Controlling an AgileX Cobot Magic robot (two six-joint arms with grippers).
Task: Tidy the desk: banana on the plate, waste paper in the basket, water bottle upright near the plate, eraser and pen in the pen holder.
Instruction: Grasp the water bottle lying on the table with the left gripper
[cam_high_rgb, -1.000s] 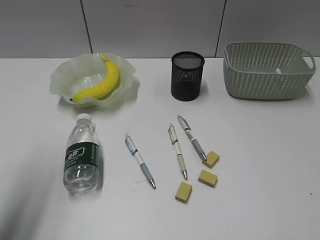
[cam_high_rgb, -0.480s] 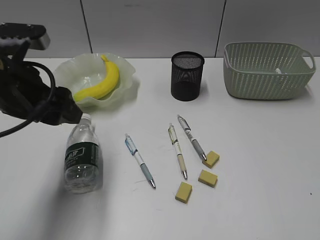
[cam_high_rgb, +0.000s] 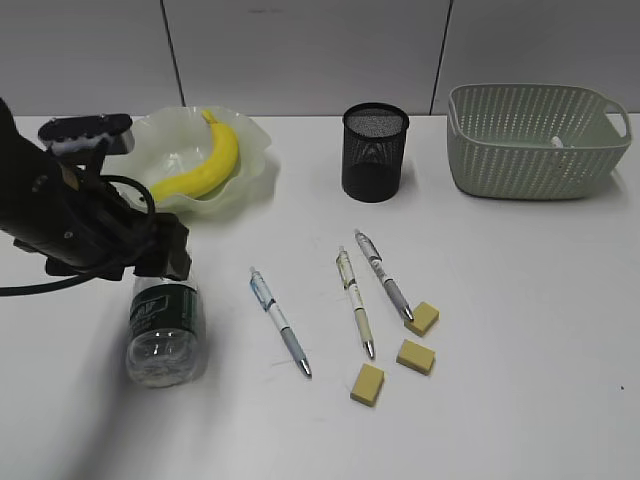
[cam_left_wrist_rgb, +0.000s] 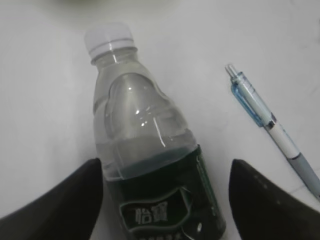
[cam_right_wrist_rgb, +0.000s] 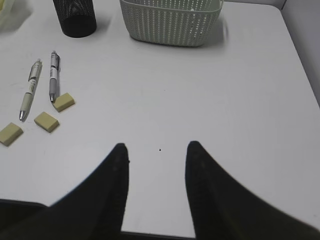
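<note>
The water bottle (cam_high_rgb: 163, 335) lies on its side on the desk (cam_high_rgb: 520, 300), white cap toward the plate. My left gripper (cam_high_rgb: 160, 262) hangs over it, open, its fingers (cam_left_wrist_rgb: 75, 200) on either side of the green label (cam_left_wrist_rgb: 165, 210) without pressing it. The banana (cam_high_rgb: 205, 162) rests in the ruffled green plate (cam_high_rgb: 255, 150). Three pens (cam_high_rgb: 280, 322) and three yellow erasers (cam_high_rgb: 415, 356) lie mid-desk, in front of the black mesh pen holder (cam_high_rgb: 375, 152). My right gripper (cam_right_wrist_rgb: 156, 146) is open over bare desk. Only a small white bit shows inside the basket (cam_high_rgb: 535, 140).
A blue-clipped pen (cam_left_wrist_rgb: 270, 122) lies just right of the bottle. The left arm's black body and cable (cam_high_rgb: 70, 225) cover the desk's left side. The desk's front edge (cam_right_wrist_rgb: 155, 234) runs just under the right fingers.
The left arm came in from the left and dropped down over the bottle's upper half, hiding its cap in the exterior view. Everything on the desk stayed put.
</note>
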